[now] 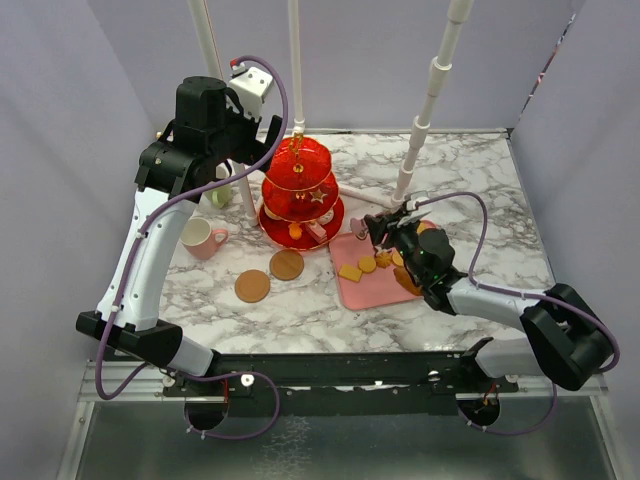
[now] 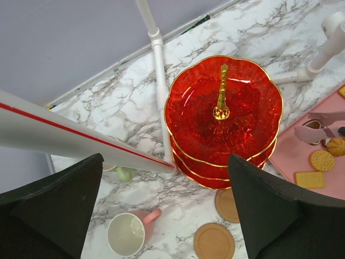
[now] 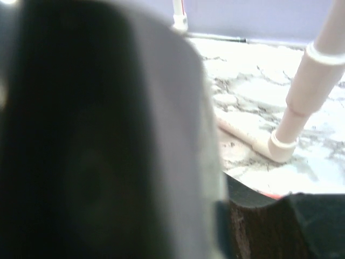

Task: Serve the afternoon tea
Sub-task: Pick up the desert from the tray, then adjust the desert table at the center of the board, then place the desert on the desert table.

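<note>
Cookie-loading step: right gripper (image 1: 376,229) at pink rectangular tray (image 1: 365,292), holding a brown pastry; left gripper (image 2: 165,157) spread by translucent red three-tier stand (image 2: 205,108). Next: clean lift.

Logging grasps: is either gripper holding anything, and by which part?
Left gripper: nothing, open. Right gripper: a brown pastry, held between its fingers.
</note>
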{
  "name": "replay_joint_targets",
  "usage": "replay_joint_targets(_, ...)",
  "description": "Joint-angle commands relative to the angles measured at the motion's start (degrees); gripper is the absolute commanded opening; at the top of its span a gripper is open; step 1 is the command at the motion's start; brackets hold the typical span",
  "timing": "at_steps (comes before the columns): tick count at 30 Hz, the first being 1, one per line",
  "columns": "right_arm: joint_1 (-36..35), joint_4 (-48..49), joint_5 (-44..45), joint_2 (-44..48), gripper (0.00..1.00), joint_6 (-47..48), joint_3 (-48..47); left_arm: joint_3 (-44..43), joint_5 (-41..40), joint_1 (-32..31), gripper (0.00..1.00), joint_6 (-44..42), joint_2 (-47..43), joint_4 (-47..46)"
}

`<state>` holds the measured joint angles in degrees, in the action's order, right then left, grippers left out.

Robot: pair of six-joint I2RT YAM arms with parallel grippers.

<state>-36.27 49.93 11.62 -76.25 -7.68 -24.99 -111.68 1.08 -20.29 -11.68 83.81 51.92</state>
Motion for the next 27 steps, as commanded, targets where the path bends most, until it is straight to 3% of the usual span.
replay_joint_targets(1, -0.5, -2.69, -3.71, 2.94, 0.44, -0.31, -4.6, -1.18, 1.28, 0.34, 0.99, -0.11, 0.3, -0.36)
replay_joint_targets(14, -4.12, -5.46, -7.14, -5.21, 0.43, -3.37, -21.47, -0.78, 1.42, 0.34, 0.99, -0.03, -0.11, -0.44)
replay_joint_targets(23, -5.74, -4.92, -5.38, -7.82, 0.43, -4.36, -23.0, 3.3, 4.03, 0.34, 0.99, -1.24, 2.3, -3.09)
replay_joint_targets(27, -5.74, -5.2, -4.61, -7.31, 0.43, -4.39, -22.82, 0.86, 7.18, 0.34, 0.93, 0.36, 7.06, -3.96)
